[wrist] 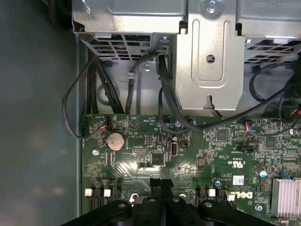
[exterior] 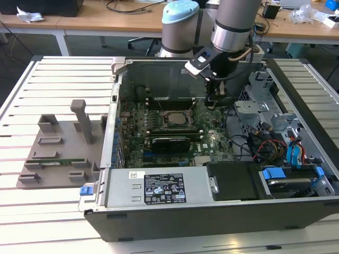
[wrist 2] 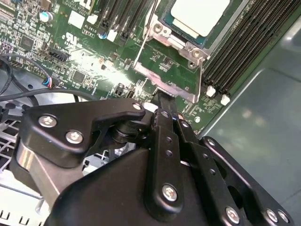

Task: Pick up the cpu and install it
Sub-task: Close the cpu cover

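The cpu (wrist 2: 196, 16) is a pale silvery square that lies flat inside the metal socket frame (wrist 2: 175, 44) on the green motherboard. In the exterior view the cpu (exterior: 175, 118) sits mid-board inside the open computer case. My gripper (exterior: 214, 100) hangs over the board just to the exterior view's right of the socket. The black fingers (wrist 2: 162, 122) are pressed together with nothing visible between them. The gripper (wrist 2: 159, 98) ends right at the shiny edge of the socket frame. The shut gripper (wrist: 161, 182) hovers low over the board.
A thin wire lever (wrist 2: 145, 35) runs beside the socket, and black memory slots (wrist 2: 244, 42) flank it. A metal drive cage (wrist: 207, 61) and black cables (wrist: 164, 94) lie past the board's edge. A grey fixture (exterior: 58, 148) stands outside the case at the exterior view's left.
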